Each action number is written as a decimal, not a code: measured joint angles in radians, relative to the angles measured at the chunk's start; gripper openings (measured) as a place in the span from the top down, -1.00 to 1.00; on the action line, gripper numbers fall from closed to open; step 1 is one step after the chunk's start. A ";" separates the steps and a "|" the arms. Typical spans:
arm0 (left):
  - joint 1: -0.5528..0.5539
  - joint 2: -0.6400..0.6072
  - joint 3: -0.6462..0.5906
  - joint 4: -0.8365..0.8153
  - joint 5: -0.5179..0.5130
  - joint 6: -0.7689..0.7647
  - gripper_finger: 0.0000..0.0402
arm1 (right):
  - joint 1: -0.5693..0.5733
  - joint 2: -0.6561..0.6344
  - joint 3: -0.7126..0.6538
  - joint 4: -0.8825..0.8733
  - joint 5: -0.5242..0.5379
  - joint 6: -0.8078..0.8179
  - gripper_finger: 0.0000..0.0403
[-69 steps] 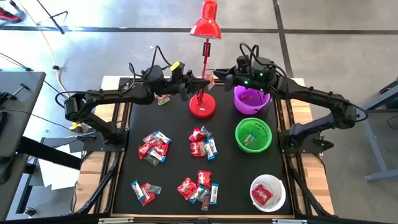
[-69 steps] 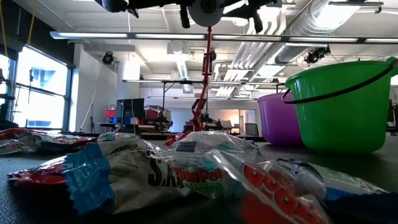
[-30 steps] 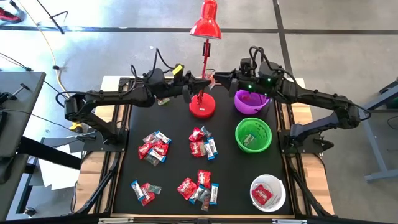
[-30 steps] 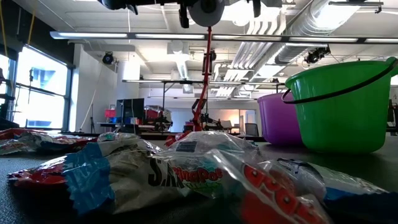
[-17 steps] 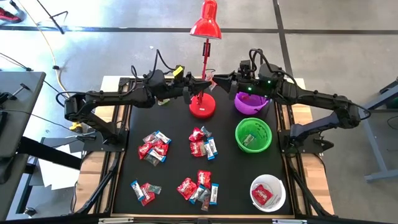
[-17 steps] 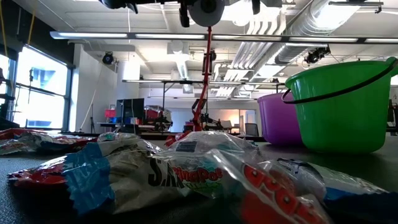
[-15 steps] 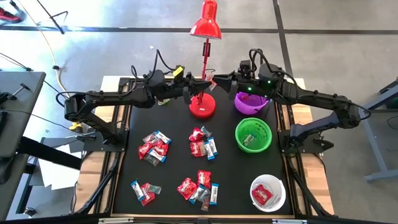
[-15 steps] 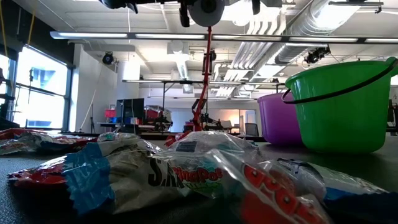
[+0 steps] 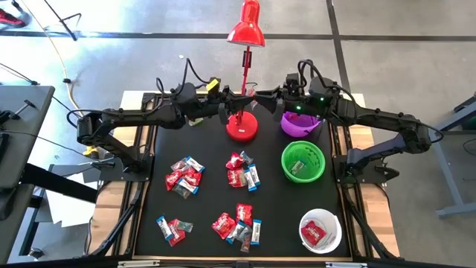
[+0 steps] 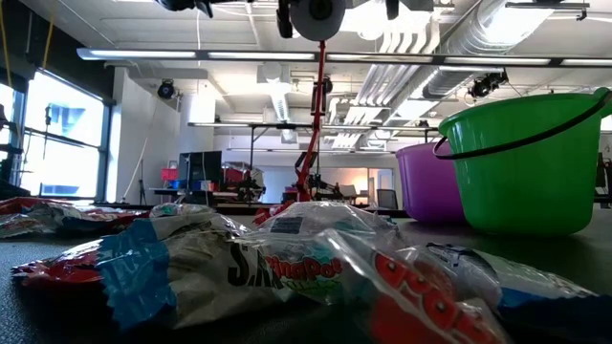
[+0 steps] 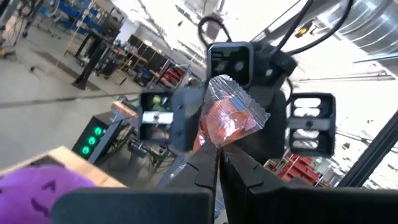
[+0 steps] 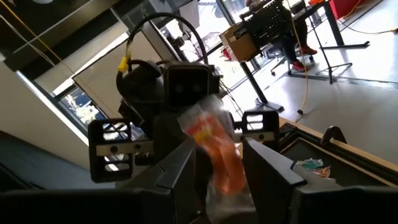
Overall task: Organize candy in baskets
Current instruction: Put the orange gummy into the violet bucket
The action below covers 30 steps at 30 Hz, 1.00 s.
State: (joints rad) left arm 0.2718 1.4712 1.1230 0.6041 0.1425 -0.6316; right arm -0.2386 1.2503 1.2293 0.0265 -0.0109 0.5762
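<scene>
Both grippers meet high above the red lamp base at the table's far side. My left gripper point(image 9: 239, 99) point(image 11: 217, 155) is shut on a red wrapped candy point(image 9: 253, 94) point(image 11: 227, 118). My right gripper point(image 9: 260, 95) point(image 12: 221, 168) faces it, open, one finger on each side of that candy point(image 12: 214, 149). The purple basket point(image 9: 297, 126) sits partly under the right arm. The green basket point(image 9: 286, 160) and the white basket point(image 9: 305, 223) each hold candy. Several heaps of candy point(image 9: 184, 175) point(image 9: 242, 171) point(image 9: 238, 223) lie on the black mat. My left gripper pinches the red candy between its two fingertips by one end of the wrapper point(image 11: 214, 142). The fingers come level from the table's left. The candy is lifted clear and sticks out past the fingertips toward the right gripper.
The red desk lamp stands on its round base point(image 9: 242, 128) right under the two grippers, its stem and shade point(image 9: 246, 30) rising between the arms. In the low view candy point(image 10: 287, 258) fills the foreground before the green basket point(image 10: 526, 162) and purple basket point(image 10: 430, 186).
The right gripper has crept toward the table's right, open around the candy in the left gripper. Both grippers have risen slightly. The candy on the mat and the baskets have stayed put.
</scene>
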 joint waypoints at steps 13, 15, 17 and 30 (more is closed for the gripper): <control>-0.012 0.000 0.058 -0.125 0.005 0.060 1.00 | 0.000 0.000 0.000 0.027 0.000 -0.016 0.30; -0.012 0.000 0.058 -0.129 0.005 0.060 1.00 | 0.000 0.000 0.000 0.028 0.004 -0.016 0.30; -0.012 0.000 0.058 -0.132 0.005 0.060 1.00 | 0.000 0.000 0.000 0.028 0.007 -0.016 0.32; -0.012 0.000 0.058 -0.137 0.010 0.086 1.00 | 0.000 0.000 0.000 0.025 0.021 -0.008 0.94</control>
State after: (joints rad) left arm 0.2600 1.4712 1.1809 0.4671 0.1520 -0.5453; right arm -0.2390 1.2503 1.2293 0.0514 0.0098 0.5678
